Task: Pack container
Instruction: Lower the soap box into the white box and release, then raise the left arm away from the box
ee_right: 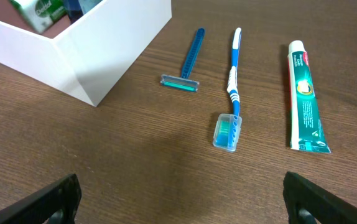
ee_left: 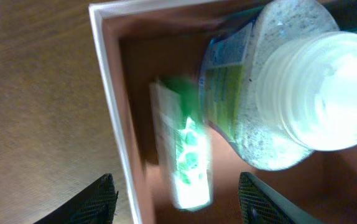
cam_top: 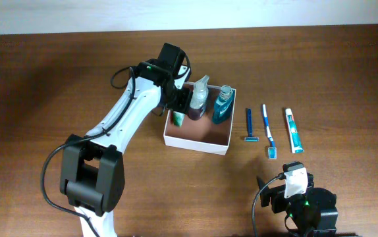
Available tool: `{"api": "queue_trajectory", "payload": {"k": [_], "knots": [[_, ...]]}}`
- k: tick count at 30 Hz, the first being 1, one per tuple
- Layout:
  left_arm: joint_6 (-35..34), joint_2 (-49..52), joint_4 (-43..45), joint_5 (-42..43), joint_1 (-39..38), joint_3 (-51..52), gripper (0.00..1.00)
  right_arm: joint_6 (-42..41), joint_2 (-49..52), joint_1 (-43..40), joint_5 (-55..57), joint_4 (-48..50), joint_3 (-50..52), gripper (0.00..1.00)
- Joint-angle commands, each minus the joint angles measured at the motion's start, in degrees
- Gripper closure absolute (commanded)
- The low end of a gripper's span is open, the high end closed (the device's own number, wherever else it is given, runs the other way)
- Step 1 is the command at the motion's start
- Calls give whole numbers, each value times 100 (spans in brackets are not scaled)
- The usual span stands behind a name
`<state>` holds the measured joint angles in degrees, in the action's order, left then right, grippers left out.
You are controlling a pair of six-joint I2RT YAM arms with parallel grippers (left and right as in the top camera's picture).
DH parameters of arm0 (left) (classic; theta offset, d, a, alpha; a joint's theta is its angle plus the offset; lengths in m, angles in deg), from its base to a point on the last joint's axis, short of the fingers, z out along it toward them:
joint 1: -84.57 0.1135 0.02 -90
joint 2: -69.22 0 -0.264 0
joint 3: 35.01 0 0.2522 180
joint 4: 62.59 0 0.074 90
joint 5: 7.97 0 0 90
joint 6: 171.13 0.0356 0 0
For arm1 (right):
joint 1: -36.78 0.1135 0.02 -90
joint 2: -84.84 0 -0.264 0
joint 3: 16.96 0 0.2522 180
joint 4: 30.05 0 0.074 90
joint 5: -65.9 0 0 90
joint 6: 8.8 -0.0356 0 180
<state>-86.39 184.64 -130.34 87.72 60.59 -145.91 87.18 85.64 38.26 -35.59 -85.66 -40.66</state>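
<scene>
Your left hand is released: its fingers stand wide apart and hold nothing. It hangs over the far-left corner of the container, one finger out over the tabletop and the other inside the white wall.

The container sits mid-tabletop, open side up. Inside it, a small green-and-white tube is still dropping along the left wall, blurred in your left wrist view. Just beside the tube stands a clear bottle with a white top, and a blue bottle stands at the far-right corner.

To the right of the container, apart from it and from each other, three things lie in a row: a blue razor, a blue-and-white toothbrush with a capped head, and a toothpaste tube.

Your right hand is also released, empty, fingers spread wide, low at the near edge and well short of that row.
</scene>
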Motion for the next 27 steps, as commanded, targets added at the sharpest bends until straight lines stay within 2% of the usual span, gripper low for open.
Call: {"api": "queue_trajectory", "payload": {"k": [1,7,19,27], "knots": [[-415,72,-76,249,9,-22,36,-50,-39,-42,52,11,31,1],[-413,28,-452,238,59,-240,41,-50,-39,-42,52,11,31,1],[-411,-940,-2907,-592,953,-2474,40,-50,-39,-42,52,11,31,1],[-413,-1882,-3718,-1290,1368,-2573,39,-50,-39,-42,55,11,31,1]]}}
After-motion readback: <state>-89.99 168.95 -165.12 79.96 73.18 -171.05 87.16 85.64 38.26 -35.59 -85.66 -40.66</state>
